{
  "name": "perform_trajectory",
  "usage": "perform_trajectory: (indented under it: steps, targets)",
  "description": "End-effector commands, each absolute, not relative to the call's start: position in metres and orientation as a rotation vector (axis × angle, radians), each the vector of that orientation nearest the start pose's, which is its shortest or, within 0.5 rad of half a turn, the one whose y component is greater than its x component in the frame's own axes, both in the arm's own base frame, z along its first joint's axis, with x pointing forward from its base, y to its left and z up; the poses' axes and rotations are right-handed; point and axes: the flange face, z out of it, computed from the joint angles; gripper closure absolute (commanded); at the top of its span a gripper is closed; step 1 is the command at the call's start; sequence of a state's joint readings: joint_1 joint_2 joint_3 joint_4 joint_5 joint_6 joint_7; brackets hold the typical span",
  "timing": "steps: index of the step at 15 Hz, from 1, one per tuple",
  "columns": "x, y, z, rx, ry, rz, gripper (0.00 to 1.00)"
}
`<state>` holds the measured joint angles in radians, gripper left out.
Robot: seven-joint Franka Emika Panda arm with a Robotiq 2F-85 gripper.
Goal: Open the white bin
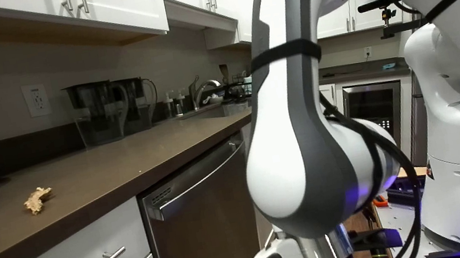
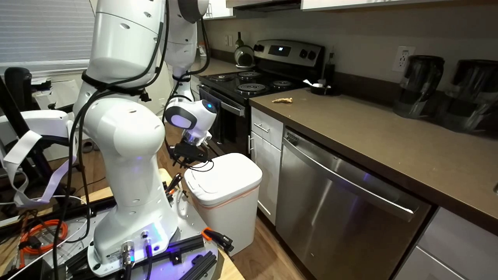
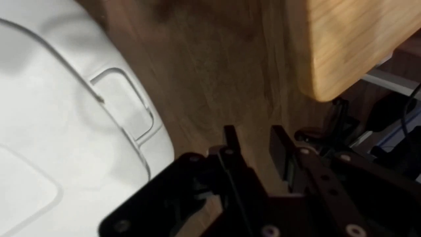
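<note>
White lidded bin [image 2: 231,214] is standing on the floor [image 2: 268,262], lid [image 3: 56,138] looking shut | edge tab [image 3: 125,102] is lying up-left of my gripper [image 3: 252,135] in the wrist view, apart, its long axis slanting along the lid's outline | I am holding my jaws spread, pinching nothing | I am reckoning on shifting tabward before pressing

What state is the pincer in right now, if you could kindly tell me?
Pincer: open, its jaws standing apart with nothing held between them.
</note>
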<state>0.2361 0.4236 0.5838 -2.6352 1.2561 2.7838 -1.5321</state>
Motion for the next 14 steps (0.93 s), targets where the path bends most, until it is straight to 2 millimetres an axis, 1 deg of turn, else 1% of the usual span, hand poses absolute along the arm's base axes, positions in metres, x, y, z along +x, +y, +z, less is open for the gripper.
perform_trajectory:
  steps: [1, 2, 3, 4, 5, 6, 7, 10, 11, 14]
  targets:
    - [0.227, 0.271, 0.073, -2.137, -1.381, 0.205, 0.60]
    - [0.220, 0.274, 0.064, -2.122, -1.387, 0.236, 0.52]
    - [0.216, 0.277, 0.058, -2.112, -1.396, 0.253, 0.55]
    - [0.217, 0.284, 0.053, -2.110, -1.398, 0.259, 0.44]
    - [0.215, 0.286, 0.051, -2.099, -1.399, 0.271, 0.46]
    - [0.215, 0.291, 0.046, -2.094, -1.403, 0.277, 0.34]
    - [0.215, 0.294, 0.045, -2.085, -1.400, 0.285, 0.20]
    - [0.216, 0.300, 0.036, -2.063, -1.423, 0.322, 0.02]
    - [0.216, 0.300, 0.031, -2.060, -1.438, 0.335, 0.01]
    - [0.222, 0.303, 0.024, -2.070, -1.467, 0.379, 0.00]
